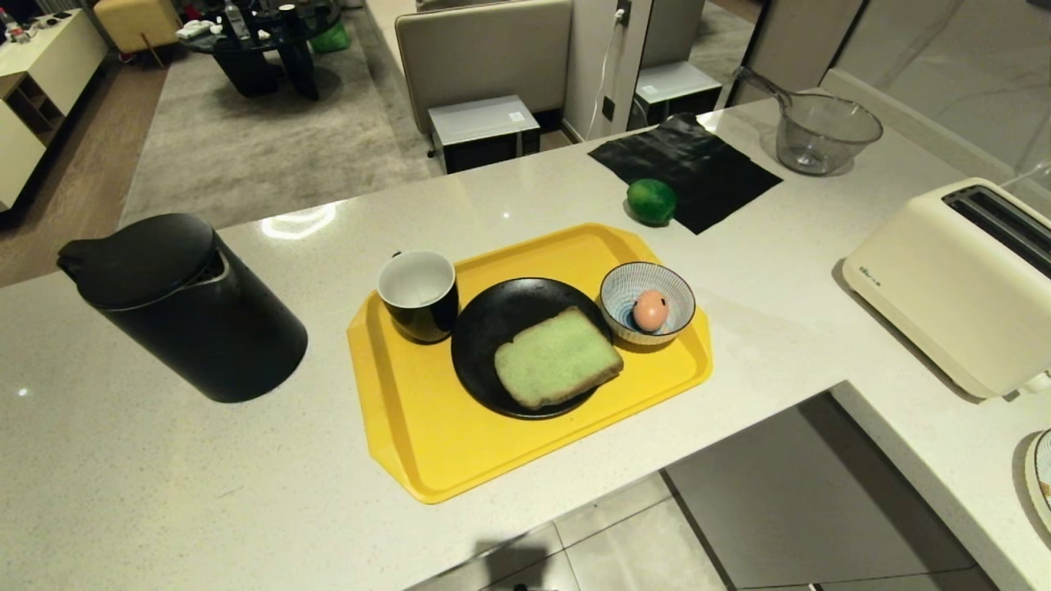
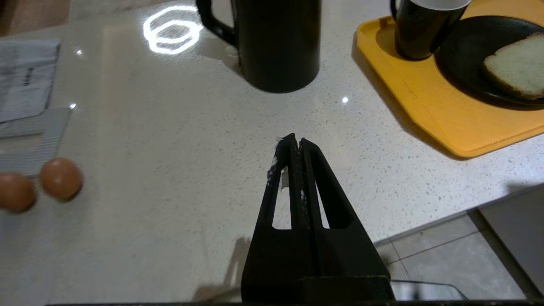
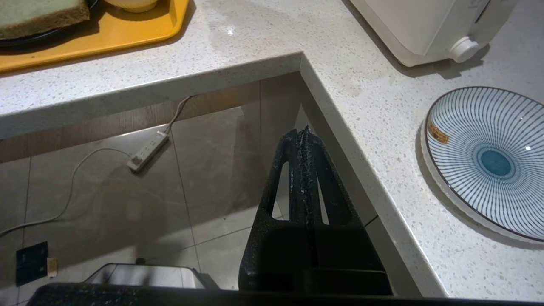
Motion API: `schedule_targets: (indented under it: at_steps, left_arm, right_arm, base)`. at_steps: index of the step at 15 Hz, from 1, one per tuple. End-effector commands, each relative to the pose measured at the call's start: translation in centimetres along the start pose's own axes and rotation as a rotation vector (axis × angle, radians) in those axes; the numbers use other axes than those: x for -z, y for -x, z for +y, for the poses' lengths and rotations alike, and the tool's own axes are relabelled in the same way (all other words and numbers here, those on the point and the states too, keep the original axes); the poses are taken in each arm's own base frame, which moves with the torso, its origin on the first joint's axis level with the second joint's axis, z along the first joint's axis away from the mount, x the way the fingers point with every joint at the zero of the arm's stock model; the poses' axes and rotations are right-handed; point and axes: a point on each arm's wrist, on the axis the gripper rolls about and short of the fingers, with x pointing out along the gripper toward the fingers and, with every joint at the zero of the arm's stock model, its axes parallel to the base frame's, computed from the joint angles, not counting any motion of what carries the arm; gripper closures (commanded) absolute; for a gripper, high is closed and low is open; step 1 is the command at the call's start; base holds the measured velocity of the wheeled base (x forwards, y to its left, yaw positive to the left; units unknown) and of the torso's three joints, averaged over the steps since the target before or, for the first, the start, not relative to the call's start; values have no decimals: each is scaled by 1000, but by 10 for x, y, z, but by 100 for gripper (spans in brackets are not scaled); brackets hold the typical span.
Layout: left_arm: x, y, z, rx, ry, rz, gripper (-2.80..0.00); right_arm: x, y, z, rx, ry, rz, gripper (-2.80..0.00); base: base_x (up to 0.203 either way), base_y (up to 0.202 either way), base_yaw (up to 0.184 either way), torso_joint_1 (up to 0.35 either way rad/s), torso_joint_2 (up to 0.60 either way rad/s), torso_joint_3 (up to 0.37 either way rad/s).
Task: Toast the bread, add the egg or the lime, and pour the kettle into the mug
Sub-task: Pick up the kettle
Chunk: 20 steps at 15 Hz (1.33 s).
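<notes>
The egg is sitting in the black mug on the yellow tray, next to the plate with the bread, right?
Not quite. The egg sits in the blue-and-white striped bowl, not in the black mug, which looks empty. The head view shows it. The rest holds: the bowl is on the yellow tray, next to the plate with the bread.
</notes>
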Motion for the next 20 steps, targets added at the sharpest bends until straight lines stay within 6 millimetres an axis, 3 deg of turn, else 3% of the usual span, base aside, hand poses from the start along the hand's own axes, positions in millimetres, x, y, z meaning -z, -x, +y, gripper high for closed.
schedule_targets:
  at_steps: [1, 4, 6, 9, 12, 17, 20]
  left_arm:
    - [-9, 17, 3, -74, -8, 85, 0]
    - [-18, 22, 5, -130, 7, 81, 0]
    - [-38, 18, 5, -133, 6, 94, 0]
    - [-65, 0, 4, -138, 18, 149, 0]
    - [-86, -20, 5, -114, 158, 197, 0]
    - [-92, -37, 6, -25, 176, 209, 0]
    - [-94, -51, 7, -89, 225, 235, 0]
  right_arm:
    - [7, -2, 0, -1, 1, 27, 0]
    - [7, -2, 0, -1, 1, 25, 0]
    - [7, -2, 0, -1, 1, 27, 0]
    - [7, -2, 0, -1, 1, 26, 0]
    - [7, -2, 0, -1, 1, 27, 0]
    - [7, -2, 0, -1, 1, 27, 0]
    - [7, -2, 0, -1, 1, 25, 0]
  base:
    - [0, 0, 0, 0, 0, 0]
    - [0, 0, 0, 0, 0, 0]
    - [0, 0, 0, 0, 0, 0]
    - [0, 0, 0, 0, 0, 0]
    - [0, 0, 0, 0, 0, 0]
    - [0, 0, 0, 0, 0, 0]
    - [0, 0, 0, 0, 0, 0]
